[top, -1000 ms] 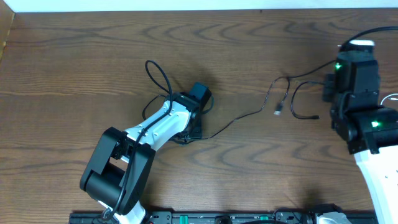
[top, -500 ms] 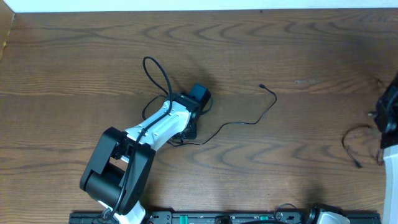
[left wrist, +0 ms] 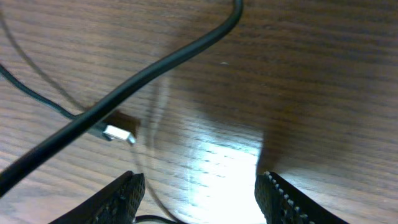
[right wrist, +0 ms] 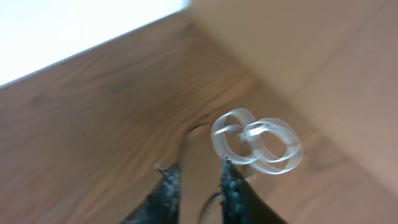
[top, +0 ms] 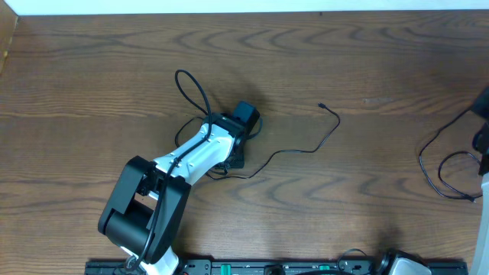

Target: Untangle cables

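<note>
Our left gripper (left wrist: 199, 186) stands wide open just above the table (top: 92, 76), with nothing between its fingers. A thin black cable (top: 306, 150) starts right beside it and runs off toward the right arm in a shallow curve, its far end lying free well short of that arm. A small silver plug (left wrist: 118, 132) lies just ahead of the left gripper, under the thick arm wire (left wrist: 168, 62). Far from the left gripper, at the table's right edge, a second dark cable (top: 437, 164) forms loops and rises toward the right gripper (right wrist: 198, 183). That wrist view is smeared: the fingers stand close together, but we cannot tell whether they pinch anything. Pale rings (right wrist: 255, 142) beyond them may be the white cable.
</note>
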Tool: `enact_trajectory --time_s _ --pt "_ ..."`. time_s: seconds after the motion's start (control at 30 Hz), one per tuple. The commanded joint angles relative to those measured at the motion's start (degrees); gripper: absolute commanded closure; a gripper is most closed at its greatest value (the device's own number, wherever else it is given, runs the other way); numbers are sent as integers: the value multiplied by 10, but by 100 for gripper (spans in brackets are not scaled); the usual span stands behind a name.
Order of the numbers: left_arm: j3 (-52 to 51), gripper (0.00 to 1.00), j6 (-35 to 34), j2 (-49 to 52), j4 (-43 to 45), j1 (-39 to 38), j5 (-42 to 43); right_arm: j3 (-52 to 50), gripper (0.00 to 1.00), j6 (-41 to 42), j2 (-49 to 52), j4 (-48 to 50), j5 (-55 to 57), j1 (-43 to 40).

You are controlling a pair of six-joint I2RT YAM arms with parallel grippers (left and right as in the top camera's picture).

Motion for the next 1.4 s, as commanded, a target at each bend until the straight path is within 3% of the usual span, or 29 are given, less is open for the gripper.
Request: enact_trajectory --time_s 0.0,0.23,0.4,0.73,1.0,1.37 --pt "1 38 -7 4 1 2 12 6 69 1 16 -30 -218 -1" --pt "21 39 4 -33 2 2 16 6 52 1 70 -102 -453 0" --pt "22 38 5 -100 1 2 9 6 46 -2 118 -157 -480 14" --pt "22 38 5 -183 -17 23 -38 1 50 -51 243 -167 -476 75" --pt "1 38 3 -158 -20 70 -38 1 59 -98 378 -133 -525 119" --pt "-8 38 4 -77 0 83 4 1 59 -110 447 -83 -568 185"
